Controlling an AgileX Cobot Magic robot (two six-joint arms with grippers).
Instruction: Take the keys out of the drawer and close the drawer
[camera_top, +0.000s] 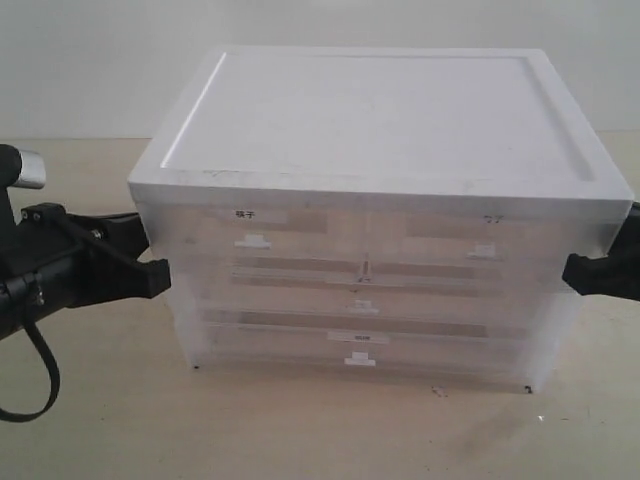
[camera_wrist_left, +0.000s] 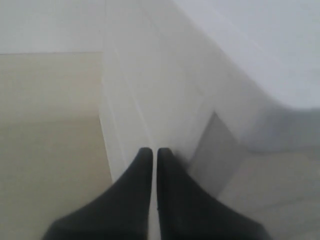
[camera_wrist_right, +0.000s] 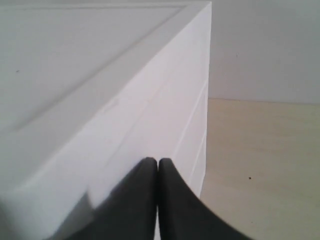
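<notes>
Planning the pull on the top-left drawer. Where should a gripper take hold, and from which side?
Pinch the small white tab handle at the middle of the top-left drawer, coming straight at the front face. The front is otherwise flat, so that tab looks like the only purchase. The left gripper, shut beside the cabinet, would have to open first.

Counted: one frosted drawer cabinet, one left gripper, one right gripper, one table.
Four white drawer pulls are made out on the front; one black cable is seen.
</notes>
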